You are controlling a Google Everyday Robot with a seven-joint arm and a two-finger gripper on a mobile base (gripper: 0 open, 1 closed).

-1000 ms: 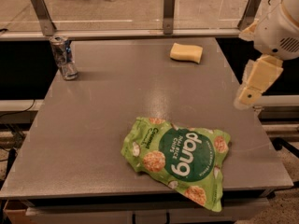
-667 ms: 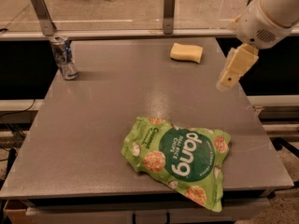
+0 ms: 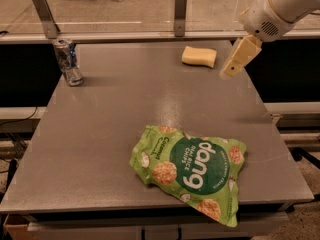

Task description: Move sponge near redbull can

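Sponge (image 3: 199, 56) lies at desk (image 3: 115, 114) far edge, just left of claw (image 3: 230, 71), not touching. Claw hovers above; open or closed, can't tell. Can (image 3: 68, 61) far left, well apart.

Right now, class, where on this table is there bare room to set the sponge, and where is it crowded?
Bare: the table between the can and the sponge, and the left front beside the chip bag. Crowded: front right under the bag, and back right, where the tool hangs beside the sponge.

One each: sponge (image 3: 199, 56), can (image 3: 67, 62), bag (image 3: 192, 171), pincer (image 3: 231, 70) near sponge
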